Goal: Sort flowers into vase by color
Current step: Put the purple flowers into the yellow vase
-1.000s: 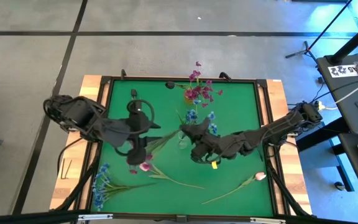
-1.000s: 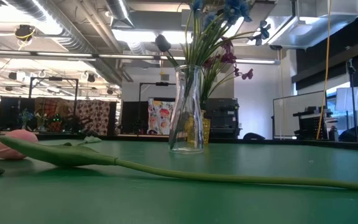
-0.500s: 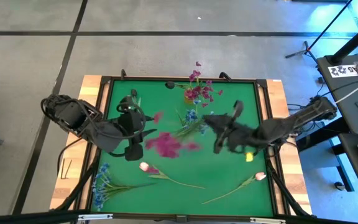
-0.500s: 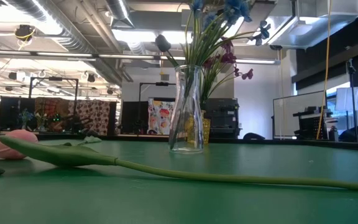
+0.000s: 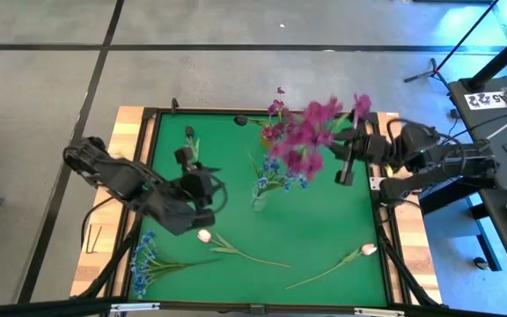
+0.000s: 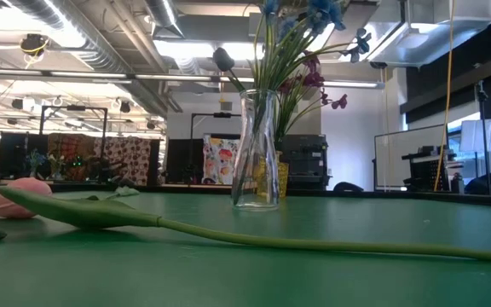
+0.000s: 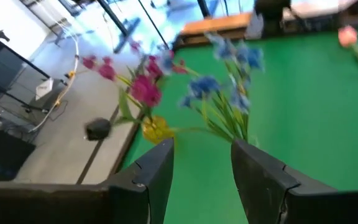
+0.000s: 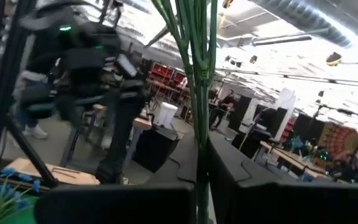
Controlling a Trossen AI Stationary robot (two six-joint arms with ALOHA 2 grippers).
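A magenta-purple spray (image 5: 311,134) hangs in the air over the table's far right part, its green stems (image 8: 196,74) in my shut right gripper (image 5: 349,150). A clear vase (image 5: 260,199) near mid-table holds blue sprays (image 5: 278,173). Behind it, a yellow vase (image 5: 267,137) holds magenta sprays and a dark-budded stem (image 5: 240,121). My left gripper (image 5: 206,190) is open, left of the clear vase, touching nothing. Two white-pink tulips (image 5: 205,236) (image 5: 368,249) and a blue spray (image 5: 144,259) lie flat on the near half. My right gripper pinches the magenta spray's bundled green stems (image 8: 201,163) between its two fingers. The stems run forward out of the fingers, along them. The spray is lifted clear of the table, its blossoms (image 5: 306,158) toward the table's left of the gripper.
The green mat has a dark frame (image 5: 372,189) on a wooden tabletop. In the low view a tulip (image 6: 14,198) and its long stem (image 6: 314,245) lie across the near mat in front of the clear vase (image 6: 256,149). Equipment stands to the table's right.
My right gripper has moved from mid-table up and toward the right and far edges, carrying the magenta spray, which is now lifted clear and high. My left gripper has drawn back slightly toward the far edge.
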